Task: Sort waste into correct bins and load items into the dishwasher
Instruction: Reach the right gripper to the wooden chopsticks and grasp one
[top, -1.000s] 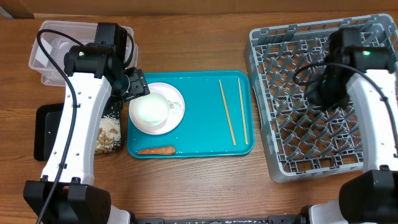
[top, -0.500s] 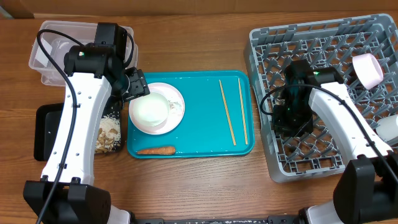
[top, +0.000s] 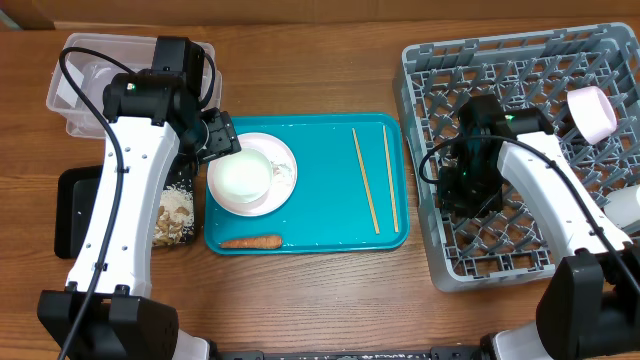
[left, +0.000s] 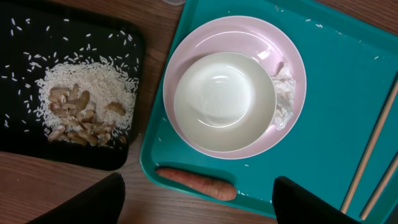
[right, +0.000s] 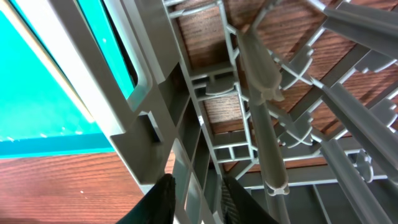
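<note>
Left gripper (left: 202, 205) is open wide, holding nothing, over the left end of the teal tray (top: 320, 180). Below it, the bowl (left: 224, 99) sits on the plate (left: 292, 62), with crumpled paper (left: 285, 93) on the plate's right side. The carrot (left: 196, 182) lies on the tray's near edge and the chopsticks (top: 375, 180) on its right side. Rice and nut scraps (left: 84, 102) are piled in the black tray (left: 25, 143). The tub (top: 80, 70) is far left; its white label (top: 62, 92) is too small to read. Right gripper (right: 200, 199) is low inside the rack (top: 520, 70), at the left wall. Its fingers are close together with lattice between them; can't tell if they are clamped. A cup (top: 592, 112) lies in the rack, far right.
</note>
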